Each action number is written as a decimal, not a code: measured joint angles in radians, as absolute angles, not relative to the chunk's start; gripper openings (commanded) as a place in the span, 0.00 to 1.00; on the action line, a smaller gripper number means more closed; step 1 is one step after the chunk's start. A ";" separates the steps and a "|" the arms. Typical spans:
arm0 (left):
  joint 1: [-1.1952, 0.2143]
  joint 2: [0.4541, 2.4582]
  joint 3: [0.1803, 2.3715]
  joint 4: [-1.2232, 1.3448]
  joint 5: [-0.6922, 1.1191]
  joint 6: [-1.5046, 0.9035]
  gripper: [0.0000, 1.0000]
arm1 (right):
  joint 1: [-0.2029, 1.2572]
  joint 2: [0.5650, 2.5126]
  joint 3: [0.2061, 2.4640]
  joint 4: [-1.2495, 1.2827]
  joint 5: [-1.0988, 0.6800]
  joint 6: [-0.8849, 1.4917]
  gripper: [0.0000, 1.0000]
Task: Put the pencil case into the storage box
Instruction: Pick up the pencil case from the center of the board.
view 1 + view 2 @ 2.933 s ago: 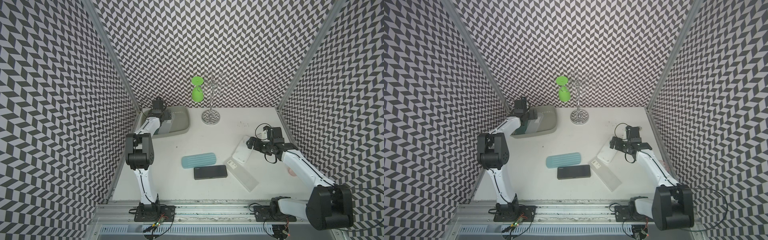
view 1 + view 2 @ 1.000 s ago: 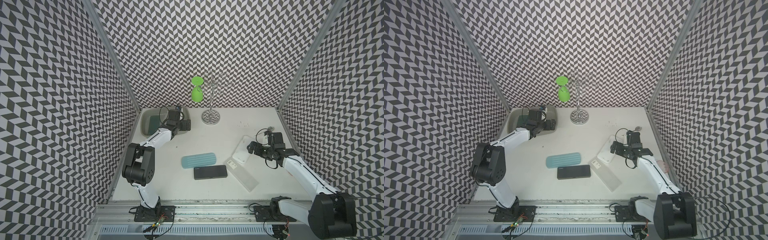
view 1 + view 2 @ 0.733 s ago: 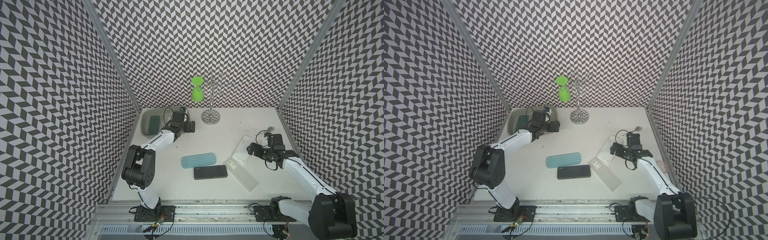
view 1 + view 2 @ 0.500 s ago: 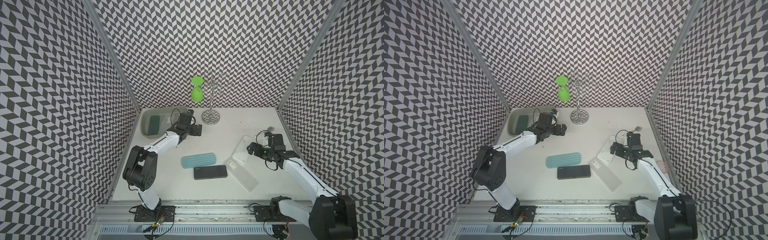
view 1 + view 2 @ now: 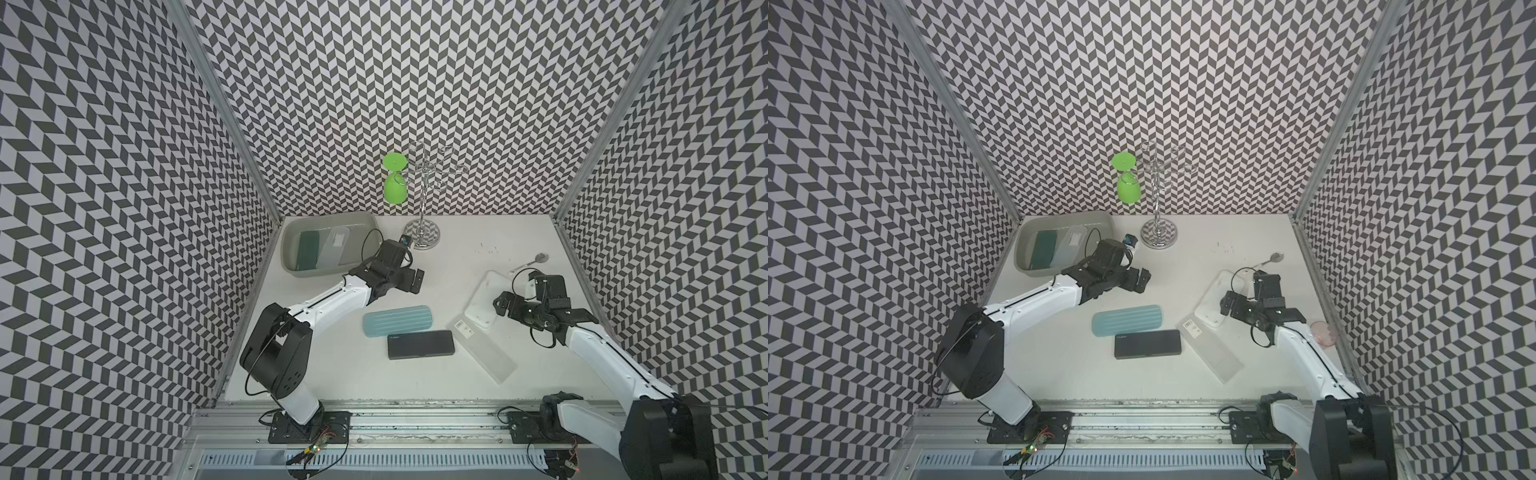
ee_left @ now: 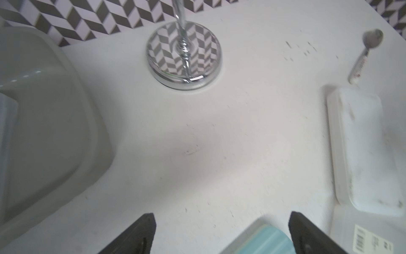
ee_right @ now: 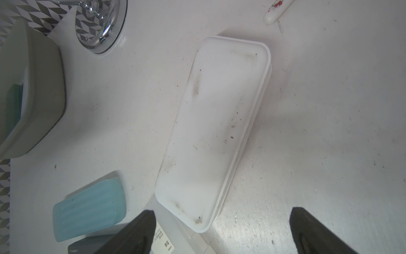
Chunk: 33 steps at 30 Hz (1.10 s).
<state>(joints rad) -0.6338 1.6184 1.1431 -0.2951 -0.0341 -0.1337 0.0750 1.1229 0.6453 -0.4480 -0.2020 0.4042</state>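
**Spotter:** Where was the blue pencil case (image 5: 398,320)?

**Operator:** Flat on the table, just on the base side of my left gripper (image 5: 413,281). I had those fingers spread wide and gripping nothing. The storage box (image 5: 289,249) sat behind that gripper, beside its wrist, with a dark green case (image 5: 308,250) and a frosted case (image 5: 333,246) lying inside.

**Spotter:** And your right?

**Operator:** My right gripper (image 7: 222,231) was spread too, and empty. It hung over the near end of the white pencil case (image 5: 484,301). The black case (image 5: 419,344) and the clear case (image 5: 484,350) lay between my two grippers, towards their bases.
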 measured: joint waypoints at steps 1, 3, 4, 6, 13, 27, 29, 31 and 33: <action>-0.652 1.592 1.116 -0.305 -0.021 -0.117 1.00 | 0.075 1.126 0.653 -0.450 -0.205 0.405 1.00; -0.685 1.543 1.066 -0.312 0.000 -0.080 1.00 | 0.075 1.139 0.673 -0.451 -0.212 0.410 1.00; -0.701 1.519 1.039 -0.312 0.011 -0.060 1.00 | 0.075 1.147 0.683 -0.452 -0.216 0.412 1.00; -0.731 1.467 0.976 -0.309 0.043 -0.012 1.00 | 0.075 1.169 0.705 -0.451 -0.227 0.414 1.00; -0.763 1.411 0.863 -0.330 0.096 0.114 1.00 | 0.075 1.223 0.729 -0.450 -0.249 0.415 1.00; -0.708 1.408 0.739 -0.318 0.036 0.429 1.00 | 0.075 1.216 0.694 -0.458 -0.248 0.412 1.00; -0.678 1.457 0.761 -0.299 0.022 0.450 1.00 | 0.075 1.216 0.694 -0.462 -0.248 0.412 1.00; -0.654 1.494 0.790 -0.278 0.017 0.469 1.00 | 0.075 1.216 0.694 -0.466 -0.247 0.412 1.00; -0.637 1.537 0.820 -0.257 -0.005 0.496 1.00 | 0.075 1.216 0.694 -0.470 -0.245 0.412 1.00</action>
